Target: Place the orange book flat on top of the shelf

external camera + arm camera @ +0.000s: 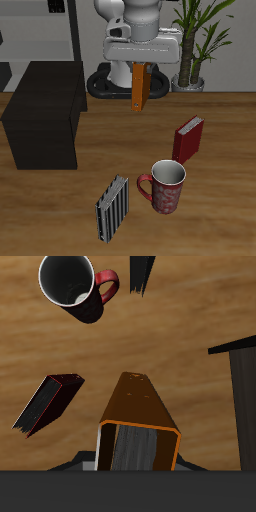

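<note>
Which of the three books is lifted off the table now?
The orange book, hanging upright in the gripper. The red book and striped book stand on the table.

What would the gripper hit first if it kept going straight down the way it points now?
Probably the bare wooden table. The gripper points down, holding the thin orange book upright; the book's lower edge would touch first. The low black shelf lies off to one side.

Orange book (138, 416), upright, close to the lens above the wooden surface (170, 326). Red book (48, 404), red mug (78, 288) and striped book (142, 272) beyond; shelf (244, 396) at the frame edge.
</note>
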